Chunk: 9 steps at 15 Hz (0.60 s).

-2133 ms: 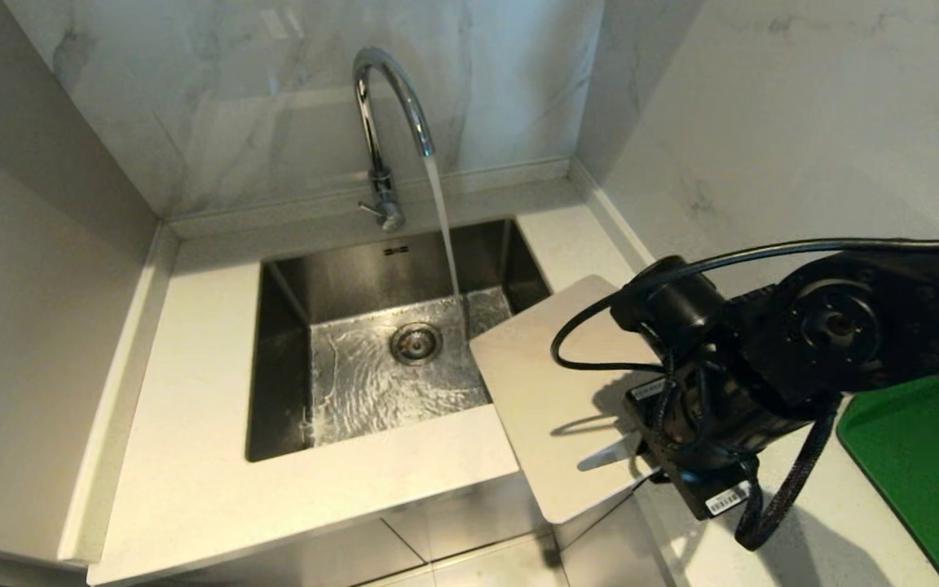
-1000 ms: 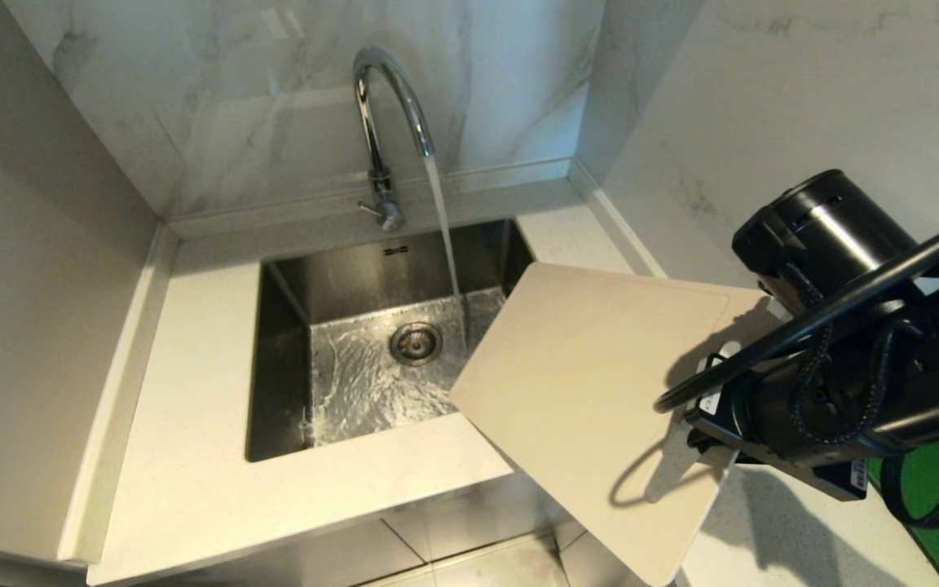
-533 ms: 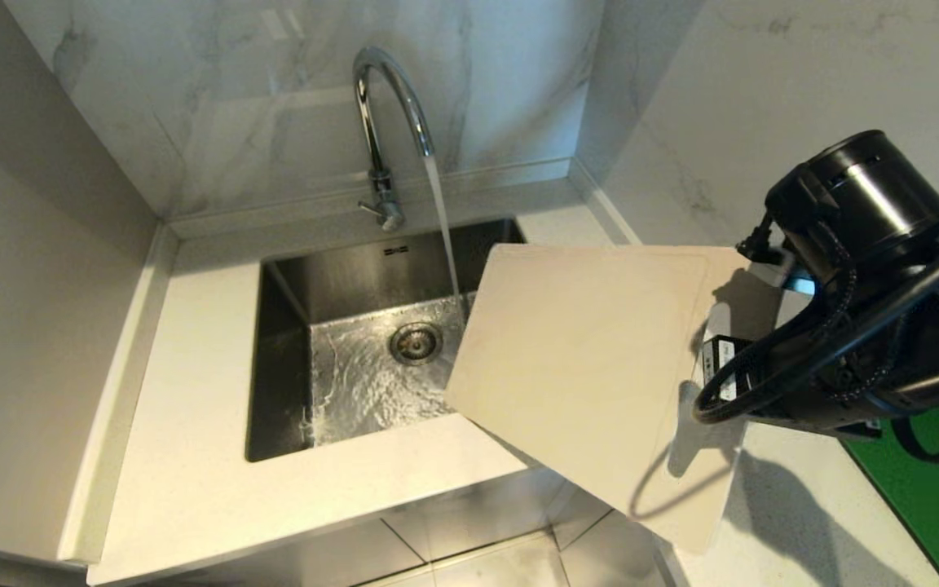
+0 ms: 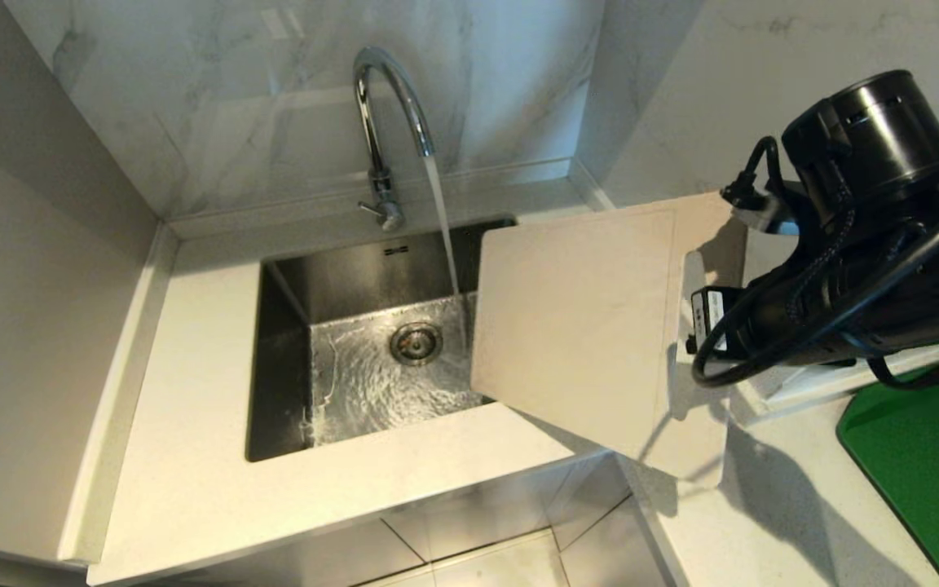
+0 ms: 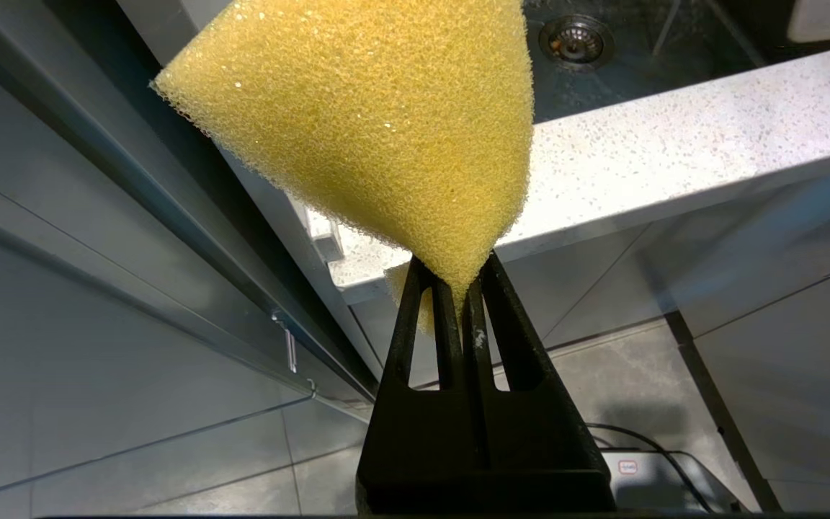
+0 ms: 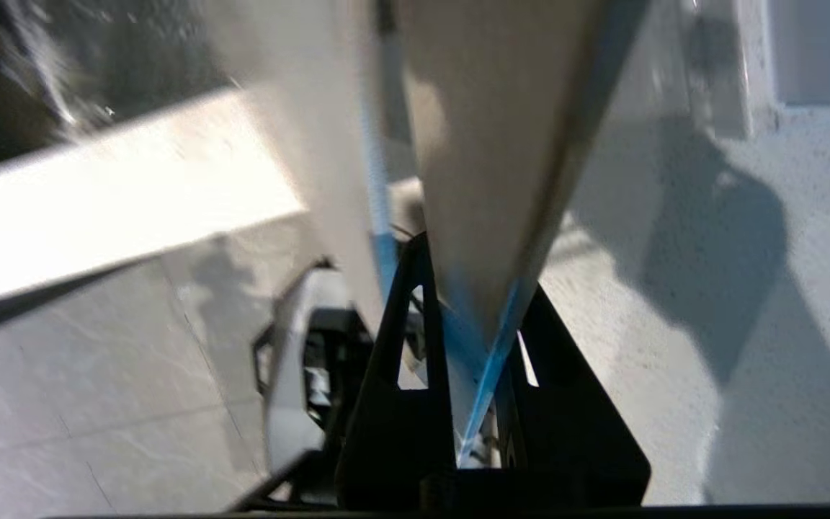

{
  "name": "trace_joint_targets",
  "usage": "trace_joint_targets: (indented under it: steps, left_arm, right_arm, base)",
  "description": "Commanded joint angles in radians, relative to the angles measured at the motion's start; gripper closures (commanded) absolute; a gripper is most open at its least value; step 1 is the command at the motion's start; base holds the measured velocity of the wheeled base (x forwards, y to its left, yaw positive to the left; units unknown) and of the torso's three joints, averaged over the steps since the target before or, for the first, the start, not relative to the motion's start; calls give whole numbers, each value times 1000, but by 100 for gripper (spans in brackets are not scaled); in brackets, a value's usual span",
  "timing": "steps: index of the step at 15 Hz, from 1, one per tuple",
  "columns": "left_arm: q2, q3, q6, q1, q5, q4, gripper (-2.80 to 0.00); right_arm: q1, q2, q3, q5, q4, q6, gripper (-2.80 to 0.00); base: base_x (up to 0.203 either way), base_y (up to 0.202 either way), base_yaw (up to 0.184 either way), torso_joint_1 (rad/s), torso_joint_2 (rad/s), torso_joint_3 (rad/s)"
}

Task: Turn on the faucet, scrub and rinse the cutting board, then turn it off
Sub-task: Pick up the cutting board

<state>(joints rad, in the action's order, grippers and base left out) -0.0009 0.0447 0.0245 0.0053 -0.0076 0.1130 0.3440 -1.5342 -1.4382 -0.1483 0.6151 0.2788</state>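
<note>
over the right side of the sink [image 4: 274, 359], the cutting board [image 4: 584, 326] now hangs lifted and tilted steeply, with its near-left edge just beside the falling water stream [image 4: 443, 228]. two seconds ago it was lying flat on the countertop [image 4: 192, 456] with one corner over the basin; since then the right arm has raised it, turned it and carried it toward the faucet [image 4: 384, 122], which is already running. i judge that the turning-on step is done and the board is now almost in place for wetting and scrubbing, but the water does not hit its surface yet. the right gripper [image 6: 476, 375] is clenched on the thin edge of the board, which the right wrist view shows pinched between the two black fingers. the left gripper [image 5: 458, 288] is out of the head view, low in front of the cabinet, and its fingers are squeezed tightly on a yellow sponge [image 5: 372, 115]. a green mat [image 4: 926, 456] lies on the counter at the right, well apart from the board.
</note>
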Motion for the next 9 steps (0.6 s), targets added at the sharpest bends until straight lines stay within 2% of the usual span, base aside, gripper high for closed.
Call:
trace_joint_targets:
  steps: [1,5,9]
  left_arm:
    - [1,0,0,1,0,1,0]
    - [1,0,0,0,0,1,0]
    - [1,0,0,1,0,1,0]
  right_arm:
    - [-8,-21,-78,41,1,41,0]
    - [-13,-60,-241,102,-1,105,0]
    - [-14,-88,-322,135,-3,112,0]
  base:
    - [0,0,0,0,0,0]
    - [0,0,0,0,0,0]
    - [0,0,0,0,0,0]
